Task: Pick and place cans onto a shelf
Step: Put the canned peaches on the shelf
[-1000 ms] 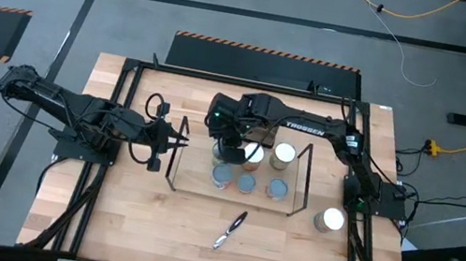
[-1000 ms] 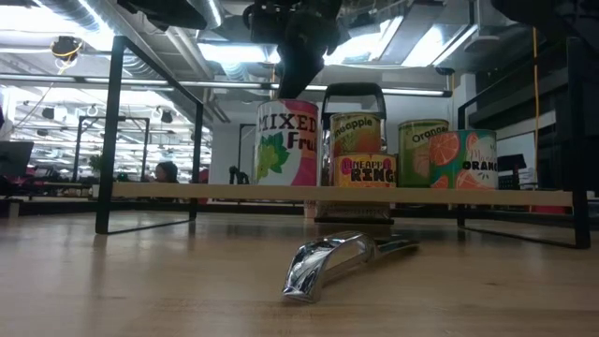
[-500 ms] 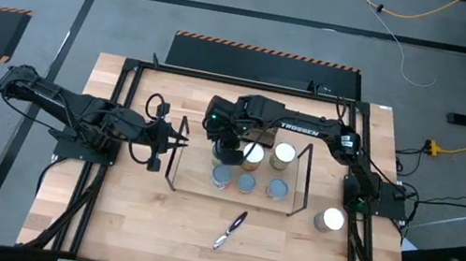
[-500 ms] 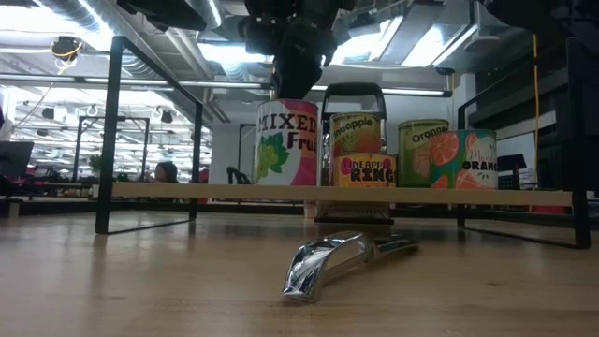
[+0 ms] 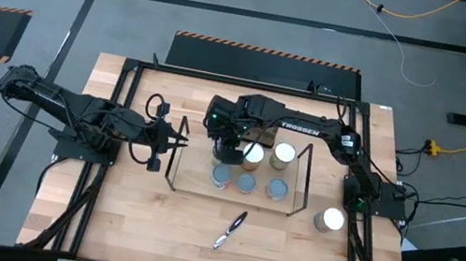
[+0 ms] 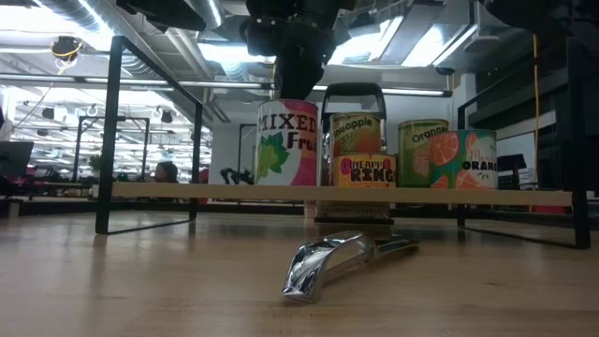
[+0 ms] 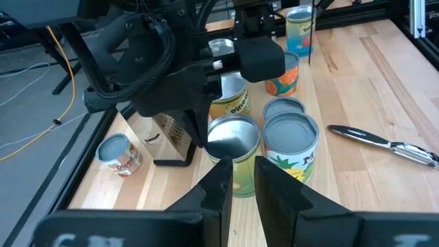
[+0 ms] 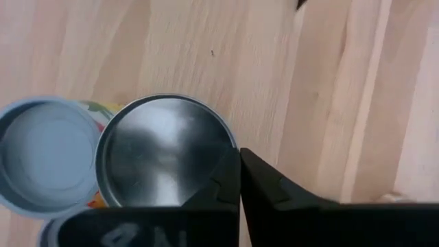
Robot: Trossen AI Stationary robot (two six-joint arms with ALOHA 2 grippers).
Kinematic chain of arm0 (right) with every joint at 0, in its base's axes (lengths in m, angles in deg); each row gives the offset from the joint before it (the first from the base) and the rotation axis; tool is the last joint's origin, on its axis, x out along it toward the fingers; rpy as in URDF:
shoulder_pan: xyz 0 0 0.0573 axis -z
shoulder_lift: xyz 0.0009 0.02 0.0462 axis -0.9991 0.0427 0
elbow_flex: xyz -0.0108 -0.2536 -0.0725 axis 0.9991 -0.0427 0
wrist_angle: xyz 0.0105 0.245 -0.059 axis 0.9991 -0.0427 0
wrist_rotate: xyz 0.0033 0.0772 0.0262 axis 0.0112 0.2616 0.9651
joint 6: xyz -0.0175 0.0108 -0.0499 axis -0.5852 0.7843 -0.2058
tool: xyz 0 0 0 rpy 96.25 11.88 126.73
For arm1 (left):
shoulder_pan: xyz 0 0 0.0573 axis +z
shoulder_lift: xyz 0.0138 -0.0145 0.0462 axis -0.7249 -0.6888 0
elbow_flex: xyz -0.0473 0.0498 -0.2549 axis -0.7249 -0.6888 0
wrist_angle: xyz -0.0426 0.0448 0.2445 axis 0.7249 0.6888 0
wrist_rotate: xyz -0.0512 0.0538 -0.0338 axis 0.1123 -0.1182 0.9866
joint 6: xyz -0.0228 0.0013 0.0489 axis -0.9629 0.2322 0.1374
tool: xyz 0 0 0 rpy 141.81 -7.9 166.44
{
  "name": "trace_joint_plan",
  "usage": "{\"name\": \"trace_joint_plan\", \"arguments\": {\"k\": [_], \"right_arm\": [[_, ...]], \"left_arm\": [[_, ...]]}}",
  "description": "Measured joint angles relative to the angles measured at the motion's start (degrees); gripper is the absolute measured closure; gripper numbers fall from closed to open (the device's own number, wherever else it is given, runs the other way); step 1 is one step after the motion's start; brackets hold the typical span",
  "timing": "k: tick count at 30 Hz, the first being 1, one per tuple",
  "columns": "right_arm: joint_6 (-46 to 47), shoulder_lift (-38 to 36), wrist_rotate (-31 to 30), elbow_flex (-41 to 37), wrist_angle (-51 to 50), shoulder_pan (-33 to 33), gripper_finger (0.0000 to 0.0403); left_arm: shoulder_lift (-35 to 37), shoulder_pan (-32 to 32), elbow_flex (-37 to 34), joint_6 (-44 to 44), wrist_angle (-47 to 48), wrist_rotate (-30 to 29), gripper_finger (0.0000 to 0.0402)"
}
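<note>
a: right gripper (image 5: pixel 227 153) — fingers (image 8: pixel 236 180) pressed together, nothing between them. it hangs just above the green-yellow can (image 6: pixel 287 142) at the shelf's (image 5: pixel 297 203) back-left spot, at about 10 o'clock from the shelf's middle. in its wrist view the fingertips sit over the edge of that can's silver lid.

b: noted. and outward from there?

a: at 3 o'clock of it, two more cans (image 5: pixel 283 154) in the back row; three cans with pale-blue tops in the front row at 6 o'clock. one can (image 5: pixel 328 219) stands off the shelf on the table (image 5: pixel 131 227), at 4 o'clock.

b: left gripper (image 5: pixel 176 144)?

a: waits at 9 o'clock, just outside the shelf's end, fingers a narrow gap apart, holding nothing. a peeler (image 5: pixel 231 229) lies on the table at 6 o'clock of the shelf.
</note>
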Motion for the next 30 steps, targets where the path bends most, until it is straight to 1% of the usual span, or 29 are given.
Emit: {"name": "trace_joint_plan", "arguments": {"k": [6, 15, 24, 30], "right_arm": [[4.7, 0.0, -7.1, 0.1, -2.3, 0.0, 0.0399], [10.9, 0.0, -7.5, 0.0, -6.0, 0.1, 0.04], [10.6, 0.0, -7.2, 0.2, -6.0, 0.0, 0.0401], [10.4, 0.0, -8.0, 3.6, -6.5, 0.0, 0.0401]], "left_arm": [[0.0, 0.0, 0.0, 0.0, 0.0, 0.0, 0.0347], [0.0, 0.0, 0.0, 0.0, 0.0, 0.0, 0.0347], [0.0, 0.0, 0.0, 0.0, 0.0, 0.0, 0.0347], [0.0, 0.0, 0.0, 0.0, 0.0, 0.0, 0.0347]]}}
